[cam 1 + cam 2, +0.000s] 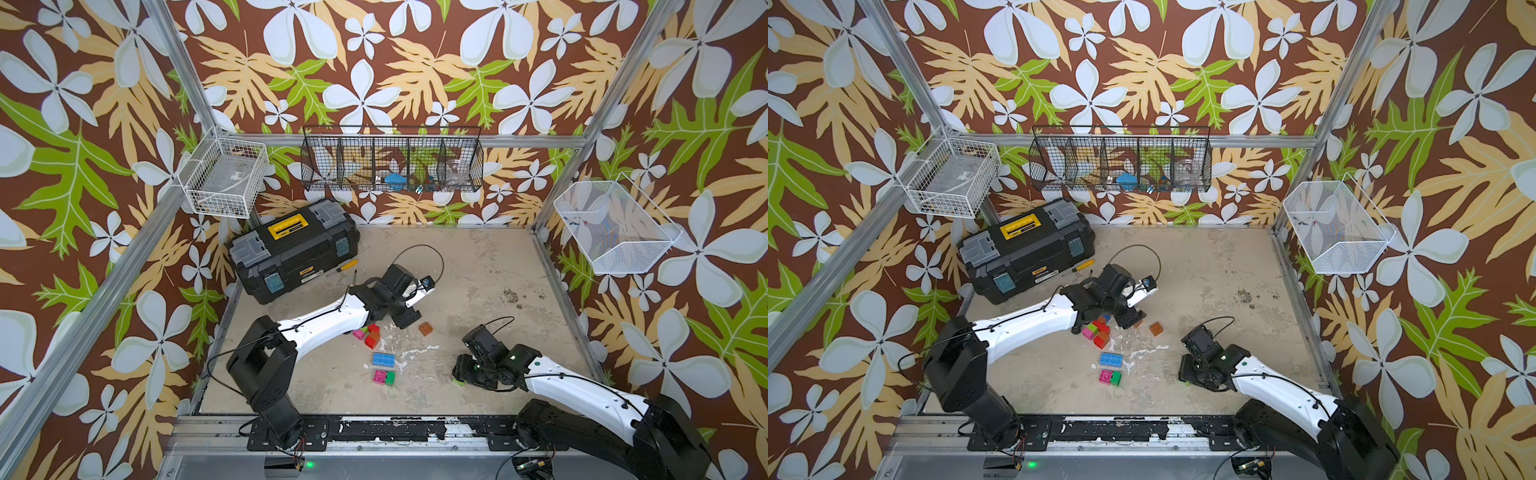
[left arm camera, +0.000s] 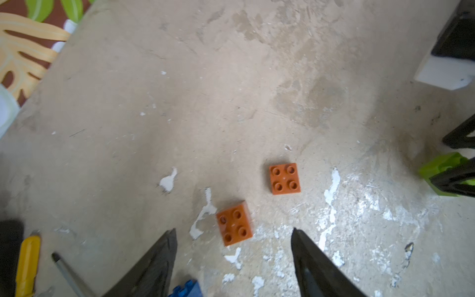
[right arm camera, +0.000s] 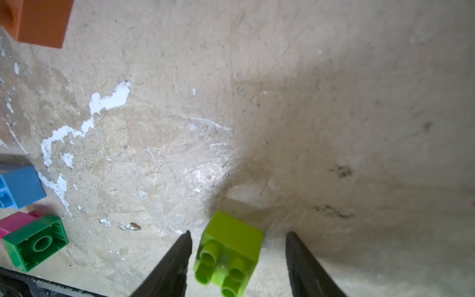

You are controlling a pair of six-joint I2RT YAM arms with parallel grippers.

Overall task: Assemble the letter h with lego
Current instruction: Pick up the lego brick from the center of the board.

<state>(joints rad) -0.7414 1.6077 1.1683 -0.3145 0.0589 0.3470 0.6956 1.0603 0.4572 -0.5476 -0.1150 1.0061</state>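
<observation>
Starting up top, in both top views. Find the lego (image 1: 368, 335) strewn mid-floor, loose, no letter h yet. Spot a red-pink-green huddle (image 1: 1098, 332) under the left arm, possibly part-joined, hard to call from here. Note a long blue brick (image 1: 384, 360) lying flat, long axis running across the floor, with a pink-green pair (image 1: 384, 377) just in front. Clock the left claw (image 1: 405, 319) raised beside the huddle and the right claw (image 1: 460, 374) down at a lime brick (image 1: 458, 381), well apart from the rest.

Over to the left wrist. Showing the left claw (image 2: 234, 229) spread wide, gripping nothing. Catch an orange brick (image 2: 234, 223) dead ahead, right between the tips, studs up, turned slightly off square to the fingers. Catch a second orange brick (image 2: 284, 178) further out, off to one side, studs up too. Ignore the screwdriver (image 2: 27, 264) at the edge.

Now the right wrist. Showing the right claw (image 3: 239, 232) parted around the lime brick (image 3: 228, 254): one finger almost on it, a clear gap at the other, so not clamped. Look at that brick: standing upright, studs up, smooth flanks roughly facing the fingers. Square, so no long axis to worry over. Reckon the right arm far the nearer here, needing only a straight squeeze. Glossy and hard, likely to twist if pinched off-centre.
</observation>
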